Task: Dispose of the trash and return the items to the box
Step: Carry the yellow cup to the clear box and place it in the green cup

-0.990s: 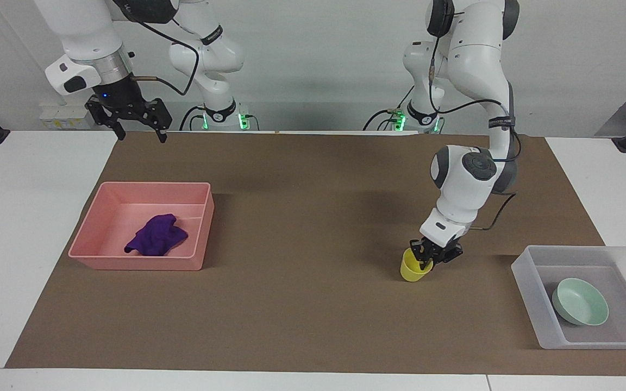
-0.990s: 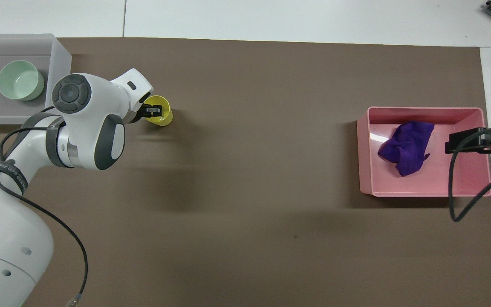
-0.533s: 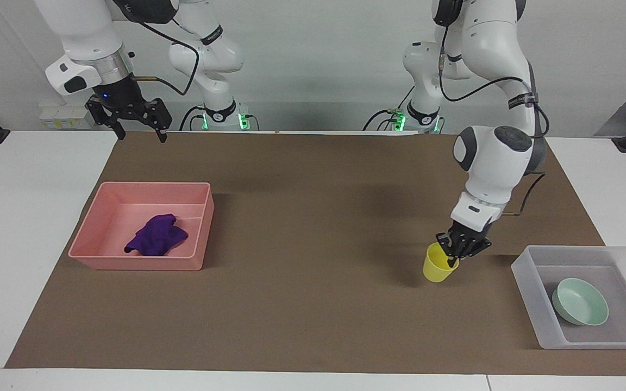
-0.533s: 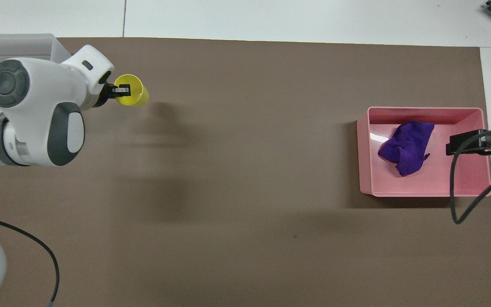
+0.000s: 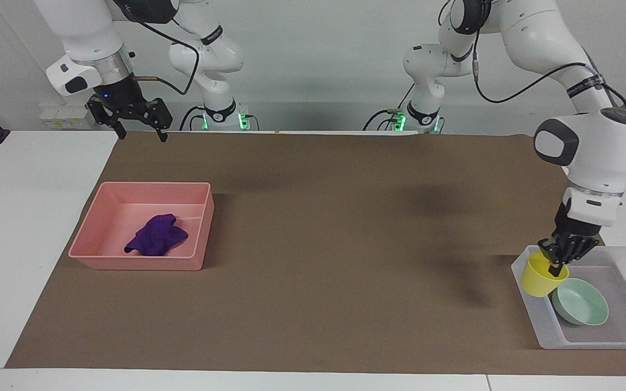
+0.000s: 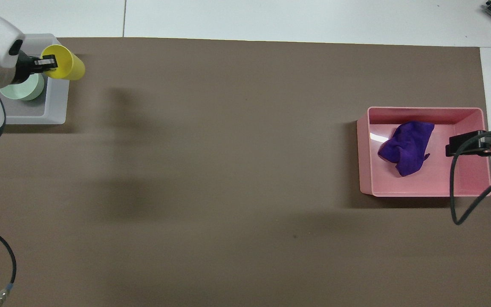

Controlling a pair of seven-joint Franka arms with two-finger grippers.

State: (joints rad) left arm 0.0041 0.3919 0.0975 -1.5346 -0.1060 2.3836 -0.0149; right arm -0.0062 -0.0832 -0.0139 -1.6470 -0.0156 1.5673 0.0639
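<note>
1. Right now the left gripper (image 5: 557, 266) is at the lower right of the facing view, clamped on the rim of the yellow cup (image 5: 541, 274), which hangs in the air over the edge of the translucent box (image 5: 590, 342) (one finger is inside the cup).
2. In the overhead view the same cup (image 6: 64, 68) appears at the upper left, tilted, over the box's wall (image 6: 58, 102).
3. The mint-green bowl (image 5: 582, 302) sits inside the box, just beside the cup in the facing view.
4. The purple rag (image 5: 155, 234) lies in the pink tray (image 5: 133, 263) at the left of the facing view.
5. The right gripper (image 5: 138, 133) waits at the upper left of that view, fingers apart, over the brown mat's (image 5: 313, 244) edge.
</note>
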